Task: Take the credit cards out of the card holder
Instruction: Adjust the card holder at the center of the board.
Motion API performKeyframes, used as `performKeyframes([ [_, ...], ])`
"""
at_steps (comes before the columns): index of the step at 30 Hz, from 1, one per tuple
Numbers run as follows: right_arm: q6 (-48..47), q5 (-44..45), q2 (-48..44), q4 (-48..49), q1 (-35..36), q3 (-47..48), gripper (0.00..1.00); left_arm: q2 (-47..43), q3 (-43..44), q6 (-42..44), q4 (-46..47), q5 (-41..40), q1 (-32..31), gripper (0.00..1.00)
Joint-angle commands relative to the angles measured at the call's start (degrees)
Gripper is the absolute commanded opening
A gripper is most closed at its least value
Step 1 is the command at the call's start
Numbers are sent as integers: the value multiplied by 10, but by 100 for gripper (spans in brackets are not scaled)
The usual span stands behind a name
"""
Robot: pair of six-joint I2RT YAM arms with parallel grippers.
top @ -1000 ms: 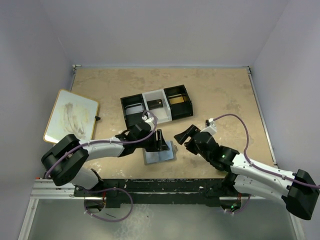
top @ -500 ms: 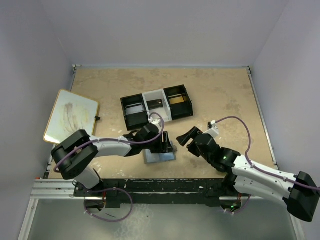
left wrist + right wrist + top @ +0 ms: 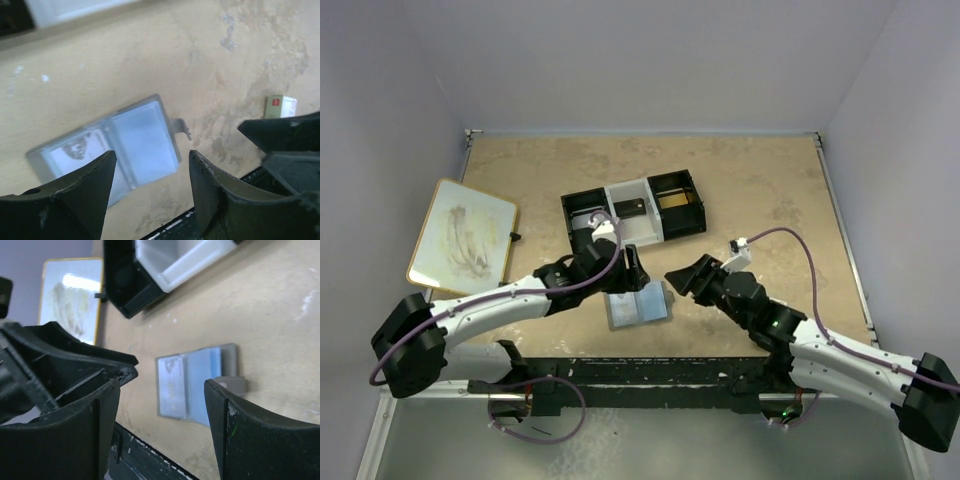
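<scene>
Lying open flat near the table's (image 3: 770,180) near edge, the grey card holder (image 3: 639,308) bares a pocketed card (image 3: 75,150) as the left gripper (image 3: 626,270) hovers above and the right gripper (image 3: 683,278) flanks it, both with fingers apart and empty, apparently positioned to pin and pull.

Card holder (image 3: 642,308) upper part hidden under left pincer (image 3: 631,272); card (image 3: 75,149) print blurred, unreadable.

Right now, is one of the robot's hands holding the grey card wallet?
No, the card holder lies open on the table, and the left gripper and right gripper both hang open, clear of it.
</scene>
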Motion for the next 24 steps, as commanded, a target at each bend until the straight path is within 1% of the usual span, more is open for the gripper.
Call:
performKeyframes([
  [1, -57, -75, 8, 145, -1, -12, 69, -49, 0, -19, -94, -133, -2, 58],
  [4, -50, -108, 52, 161, -1, 1, 62, -91, -18, -52, -134, -200, -1, 59],
  [6, -47, -128, 101, 158, -1, 17, 59, -116, -31, -68, -150, -214, -1, 59],
  [8, -49, -151, 145, 158, -1, 35, 55, -126, -44, -69, -144, -199, -1, 59],
  [13, -58, -198, 250, 162, 0, 81, 43, -117, -58, -91, -148, -166, -1, 58],
  [16, -77, -212, 293, 182, 0, 99, 41, -119, -70, -104, -142, -162, -1, 58],
  [17, -80, -217, 304, 188, -1, 104, 38, -120, -74, -109, -138, -162, -1, 58],
  [21, -57, -248, 350, 208, 1, 113, 32, -111, -79, -120, -111, -153, -1, 58],
  [24, -52, -249, 385, 181, 0, 122, 31, -88, -51, -120, -115, -157, -1, 57],
])
